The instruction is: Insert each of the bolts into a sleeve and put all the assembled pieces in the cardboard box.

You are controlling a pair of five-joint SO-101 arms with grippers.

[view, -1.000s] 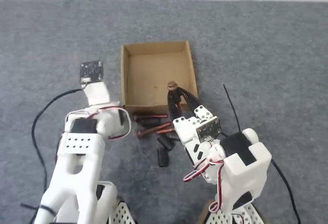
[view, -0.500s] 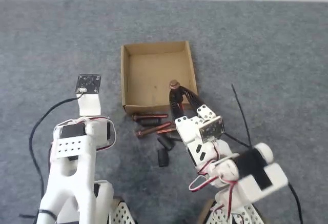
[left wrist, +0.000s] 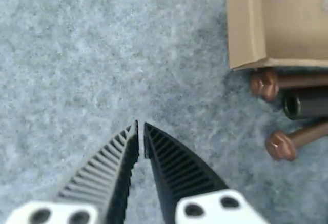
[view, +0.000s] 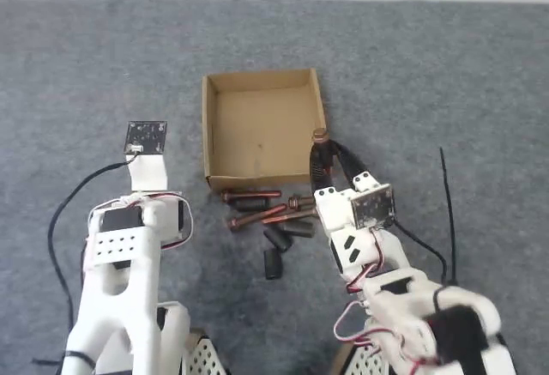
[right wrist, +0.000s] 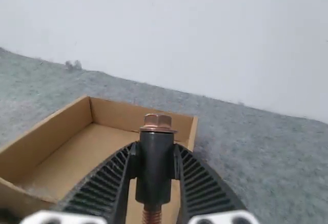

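R gripper [right wrist: 155,151] is clamping sleeved bolt [view: 319,154] upright, hanging at cardboard box [view: 208,126] right-near corner, prob. for drop-in. L gripper [left wrist: 141,131] is sitting closed, empty, left of box. Loose bolts [view: 256,195] are lying near-side.

Open carpet [view: 103,66] flanks the cardboard box [view: 207,126]; bolts [view: 253,194] and sleeves [view: 273,263] crowd its near wall.

Bolts [view: 253,195], sleeves [view: 273,263] on carpet [view: 103,66] before cardboard box [view: 208,130].

White arms [view: 129,263]; black ribbed end effector fingers [left wrist: 115,170]; black cables [view: 55,220].
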